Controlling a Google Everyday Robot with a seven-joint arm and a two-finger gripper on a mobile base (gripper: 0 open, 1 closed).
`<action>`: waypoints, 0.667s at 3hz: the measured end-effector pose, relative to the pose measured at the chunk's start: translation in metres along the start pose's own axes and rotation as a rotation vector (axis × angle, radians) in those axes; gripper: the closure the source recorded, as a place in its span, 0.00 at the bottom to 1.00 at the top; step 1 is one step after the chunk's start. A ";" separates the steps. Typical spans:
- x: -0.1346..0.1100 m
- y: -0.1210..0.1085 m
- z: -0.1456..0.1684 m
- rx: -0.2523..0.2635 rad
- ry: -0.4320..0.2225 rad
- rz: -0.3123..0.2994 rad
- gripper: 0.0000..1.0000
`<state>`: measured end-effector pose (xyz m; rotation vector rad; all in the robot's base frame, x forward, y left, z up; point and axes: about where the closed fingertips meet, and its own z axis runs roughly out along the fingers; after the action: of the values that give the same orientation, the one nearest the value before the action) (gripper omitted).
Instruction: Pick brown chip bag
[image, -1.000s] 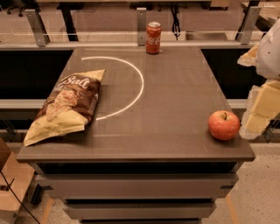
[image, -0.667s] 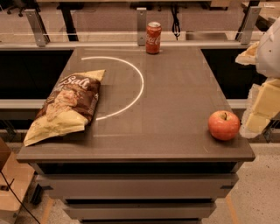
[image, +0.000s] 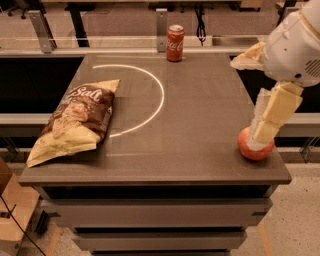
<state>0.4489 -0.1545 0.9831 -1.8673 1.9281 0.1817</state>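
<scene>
The brown chip bag (image: 75, 121) lies flat on the left side of the grey table (image: 190, 115), with white "Salt" script on its dark front and pale yellow ends. Its lower end reaches the table's front left corner. My gripper (image: 261, 136) hangs from the white arm (image: 295, 45) at the table's right edge, far to the right of the bag. It stands in front of a red apple (image: 255, 149) and covers the apple's top.
A red soda can (image: 175, 43) stands upright at the back middle of the table. A white arc (image: 157, 97) is painted on the tabletop right of the bag. A rail with metal posts (image: 161, 22) runs behind the table.
My arm and gripper have moved left and forward, from beside the apple to in front of it. The bag, the can and the apple have not moved.
</scene>
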 end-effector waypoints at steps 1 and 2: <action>-0.056 0.006 0.023 -0.087 -0.159 -0.099 0.00; -0.065 0.009 0.023 -0.095 -0.187 -0.105 0.00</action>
<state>0.4443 -0.0855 0.9867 -1.9321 1.7195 0.4066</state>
